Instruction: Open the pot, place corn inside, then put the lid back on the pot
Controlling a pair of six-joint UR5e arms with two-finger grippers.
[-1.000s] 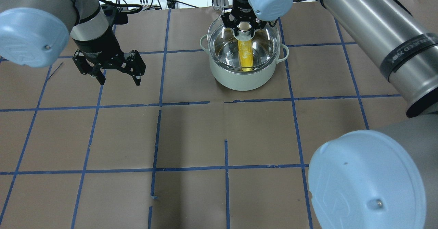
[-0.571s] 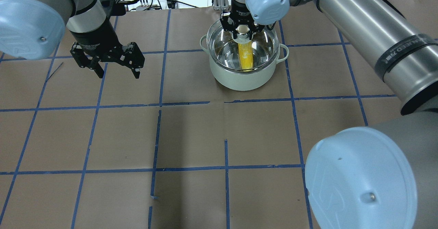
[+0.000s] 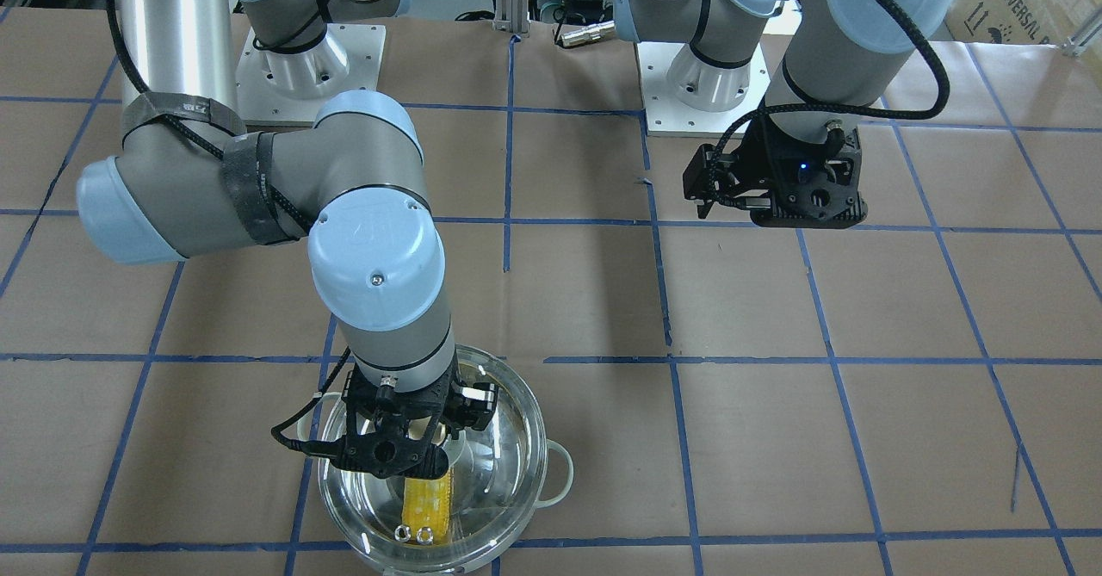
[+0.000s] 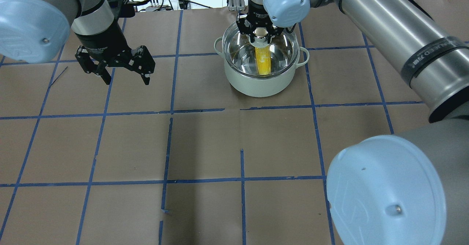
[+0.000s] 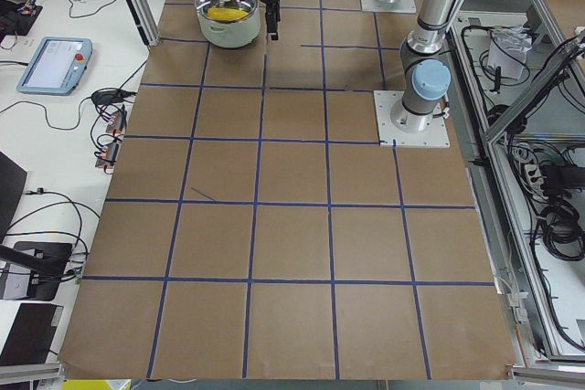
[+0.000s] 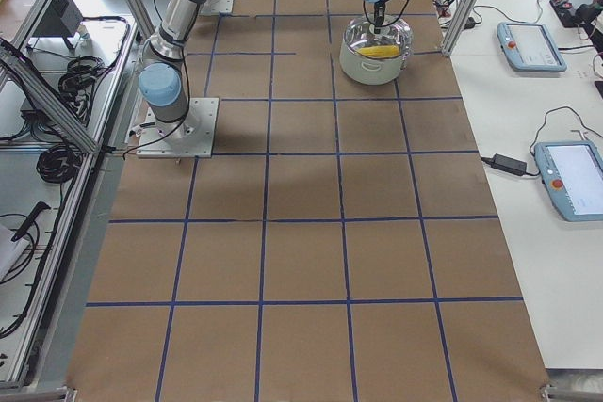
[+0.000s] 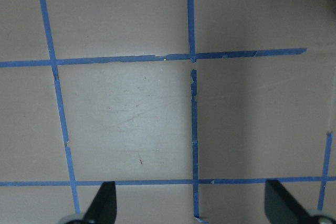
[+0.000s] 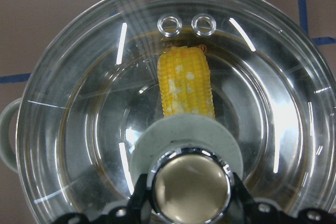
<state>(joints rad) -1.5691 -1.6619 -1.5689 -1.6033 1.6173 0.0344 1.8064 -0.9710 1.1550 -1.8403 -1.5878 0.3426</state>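
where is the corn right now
In the overhead view, the corn lies inside the pot at the far side of the table, right of centre, under the glass lid that the right gripper holds by its knob.

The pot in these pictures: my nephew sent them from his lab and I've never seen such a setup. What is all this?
Two robot arms stand at a brown table. One picture looks down from behind them, one faces them, two come from the table's ends, and two from cameras on the wrists. The pot holds the yellow corn under its glass lid. The right gripper is closed on the lid's knob. The left gripper hangs open and empty over the table.
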